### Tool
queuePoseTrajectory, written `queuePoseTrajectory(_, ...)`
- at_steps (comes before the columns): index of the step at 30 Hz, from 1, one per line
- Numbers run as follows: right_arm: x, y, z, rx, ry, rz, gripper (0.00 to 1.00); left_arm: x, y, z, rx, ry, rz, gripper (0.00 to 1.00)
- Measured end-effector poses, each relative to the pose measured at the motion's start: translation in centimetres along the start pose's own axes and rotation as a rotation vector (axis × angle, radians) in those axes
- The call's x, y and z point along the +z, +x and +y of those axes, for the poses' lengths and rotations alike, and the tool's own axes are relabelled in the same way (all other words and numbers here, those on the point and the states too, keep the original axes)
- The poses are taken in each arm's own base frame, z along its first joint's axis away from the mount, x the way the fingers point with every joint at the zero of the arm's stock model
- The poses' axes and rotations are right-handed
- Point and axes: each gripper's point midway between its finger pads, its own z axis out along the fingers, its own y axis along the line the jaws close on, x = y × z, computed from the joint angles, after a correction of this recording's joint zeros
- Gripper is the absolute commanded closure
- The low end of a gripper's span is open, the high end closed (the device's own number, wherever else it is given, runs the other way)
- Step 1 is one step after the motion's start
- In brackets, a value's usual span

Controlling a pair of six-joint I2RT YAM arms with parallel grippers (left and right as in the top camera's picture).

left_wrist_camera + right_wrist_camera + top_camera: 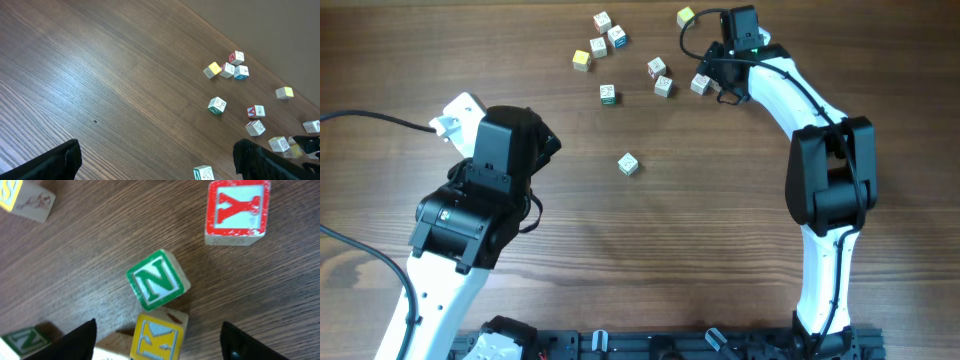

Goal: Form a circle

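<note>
Scattered cubes [657,67] are lying across the far part of the surface [720,250]. One lone cube [628,164] is sitting nearer, toward the middle. Under the right claw [717,88], the N cube [157,280] is sitting just beside the K cube [156,336], with the Y cube [236,211] lying apart.

green cube [157,282]: "N" | red cube [235,211]: "Y" | yellow cube [155,339]: "K"
</note>
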Motion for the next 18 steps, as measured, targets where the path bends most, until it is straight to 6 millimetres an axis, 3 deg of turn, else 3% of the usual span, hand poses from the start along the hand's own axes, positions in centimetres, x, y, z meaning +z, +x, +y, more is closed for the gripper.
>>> queuePoseTrajectory(10, 0.8, 0.1, -0.5, 0.027, 0.022, -0.007, 0.38, 0.0, 0.0, 0.0, 0.0, 0.0, 0.0, 0.0)
queuePoseTrajectory(13, 1.7, 0.8, -1.0, 0.028, 0.04, 0.007, 0.46, 0.0, 0.0, 0.0, 0.0, 0.0, 0.0, 0.0)
queuePoseTrajectory(18, 1.8, 0.9, -1.0, 0.041, 0.035, 0.012, 0.68, 0.0, 0.0, 0.0, 0.0, 0.0, 0.0, 0.0)
